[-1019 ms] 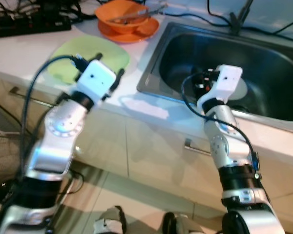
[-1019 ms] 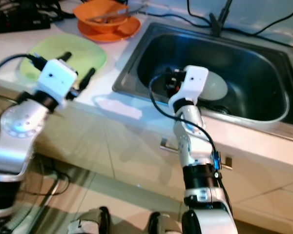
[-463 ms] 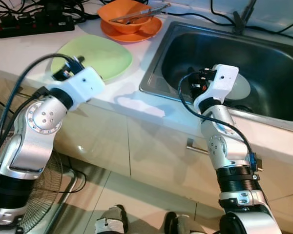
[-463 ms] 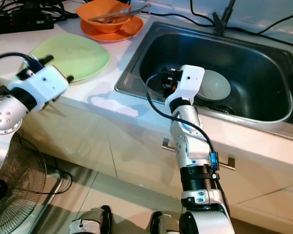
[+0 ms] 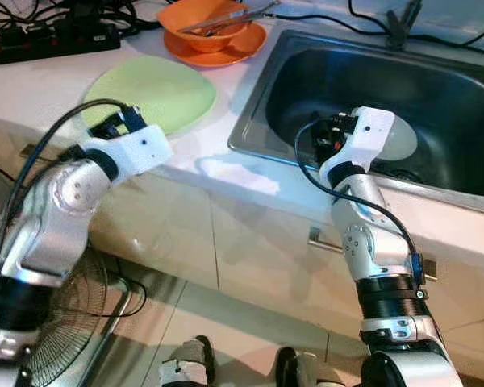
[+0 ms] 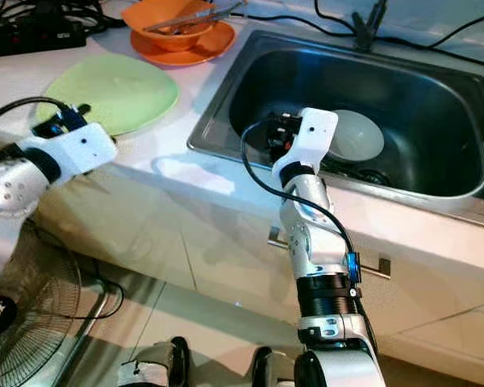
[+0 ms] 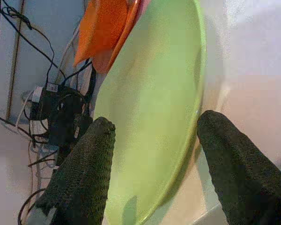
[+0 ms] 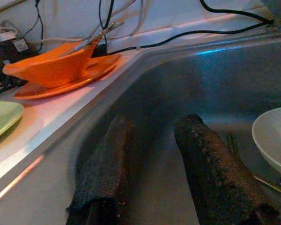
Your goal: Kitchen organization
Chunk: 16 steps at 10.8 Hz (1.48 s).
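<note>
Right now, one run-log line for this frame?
left end effector: open, at green plate edge | right end effector: open, inside sink | white bowl: in sink, untouched

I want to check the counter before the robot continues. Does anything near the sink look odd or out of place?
Nothing is spilled or broken. One oddity: a black power strip with tangled cables lies on the counter by the green plate and orange bowl, not far from the sink. A white bowl sits inside the sink.

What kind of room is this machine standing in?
Most likely a home kitchen: a steel sink set into a white counter, with a green plate and an orange bowl beside it, and cabinet doors below.
</note>
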{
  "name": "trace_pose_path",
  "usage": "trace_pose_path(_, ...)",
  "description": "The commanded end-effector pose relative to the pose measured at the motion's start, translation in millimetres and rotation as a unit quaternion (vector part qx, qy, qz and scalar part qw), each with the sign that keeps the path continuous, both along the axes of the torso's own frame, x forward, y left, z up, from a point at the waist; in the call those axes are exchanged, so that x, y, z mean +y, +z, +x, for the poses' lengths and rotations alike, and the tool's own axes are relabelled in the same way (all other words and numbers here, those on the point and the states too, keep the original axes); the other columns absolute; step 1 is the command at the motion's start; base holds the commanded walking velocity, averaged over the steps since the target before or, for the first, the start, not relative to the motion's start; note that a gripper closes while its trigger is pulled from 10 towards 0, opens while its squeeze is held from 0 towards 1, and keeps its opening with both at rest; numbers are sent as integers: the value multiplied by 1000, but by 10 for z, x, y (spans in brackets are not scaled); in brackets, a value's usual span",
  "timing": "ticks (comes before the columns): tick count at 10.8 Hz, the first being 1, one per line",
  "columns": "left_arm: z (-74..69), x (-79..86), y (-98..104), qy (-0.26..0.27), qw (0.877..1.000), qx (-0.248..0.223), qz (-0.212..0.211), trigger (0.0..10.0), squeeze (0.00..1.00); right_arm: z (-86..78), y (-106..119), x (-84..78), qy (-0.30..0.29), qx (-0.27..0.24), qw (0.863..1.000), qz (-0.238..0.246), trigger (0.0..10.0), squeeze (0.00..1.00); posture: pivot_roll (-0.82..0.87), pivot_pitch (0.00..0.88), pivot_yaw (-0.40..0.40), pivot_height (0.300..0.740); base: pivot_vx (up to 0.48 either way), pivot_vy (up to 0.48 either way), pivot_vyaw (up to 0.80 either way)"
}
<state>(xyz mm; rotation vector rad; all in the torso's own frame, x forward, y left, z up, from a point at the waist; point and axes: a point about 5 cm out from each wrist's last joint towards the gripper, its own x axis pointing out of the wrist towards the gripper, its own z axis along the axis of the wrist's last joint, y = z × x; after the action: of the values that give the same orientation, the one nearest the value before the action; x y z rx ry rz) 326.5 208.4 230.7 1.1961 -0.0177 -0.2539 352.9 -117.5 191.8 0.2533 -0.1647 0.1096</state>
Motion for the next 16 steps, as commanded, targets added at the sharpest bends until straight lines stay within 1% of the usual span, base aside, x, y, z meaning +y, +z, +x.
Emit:
trace_pose_path(1, 17, -23, 4, -8, 1000, 0, 17, 10000, 0, -29, 3, -23, -5, -1, 1000, 6, 10000, 0, 172, 208, 17, 740, 0, 0, 0)
trace_pose_path(4, 169, -54, -1, -5, 999, -2, 43, 10000, 0, -49, -1, -19, -9, 0, 1000, 8, 10000, 0, 160, 209, 29, 740, 0, 0, 0)
trace_pose_path(5, 223, -51, -8, -2, 998, -1, 62, 10000, 0, -55, 1, -23, -11, -1, 1000, 9, 10000, 0, 157, 208, 30, 740, 0, 0, 0)
trace_pose_path(6, 255, -37, -21, 0, 998, 4, 69, 10000, 0, -56, 2, -28, -12, 0, 1000, 9, 10000, 0, 151, 210, 33, 740, 0, 0, 0)
trace_pose_path(8, 334, 22, -82, 18, 994, 20, 101, 10000, 0, -61, 3, -41, -14, 0, 1000, 9, 10000, 0, 149, 210, 35, 740, 0, 0, 0)
trace_pose_path(9, 361, 42, -113, 26, 993, 19, 115, 10000, 0, -61, 2, -35, -14, 0, 1000, 9, 10000, 0, 148, 209, 34, 740, 0, 0, 0)
trace_pose_path(11, 412, 74, -185, 41, 991, 25, 123, 10000, 0, -63, 5, -18, -12, 0, 1000, 10, 10000, 0, 145, 212, 32, 740, 0, 0, 0)
trace_pose_path(12, 451, 130, -248, 58, 989, 33, 130, 7804, 0, -61, 12, -16, -12, -1, 1000, 10, 10000, 0, 141, 211, 32, 740, 0, 0, 0)
trace_pose_path(13, 463, 174, -272, 72, 988, 33, 131, 0, 0, -60, 15, -19, -12, -1, 1000, 9, 10000, 0, 138, 209, 31, 740, 0, 0, 0)
trace_pose_path(16, 479, 204, -352, 75, 988, 41, 129, 0, 0, -52, 27, -23, -13, -2, 1000, 9, 10000, 0, 137, 203, 26, 740, 0, 0, 0)
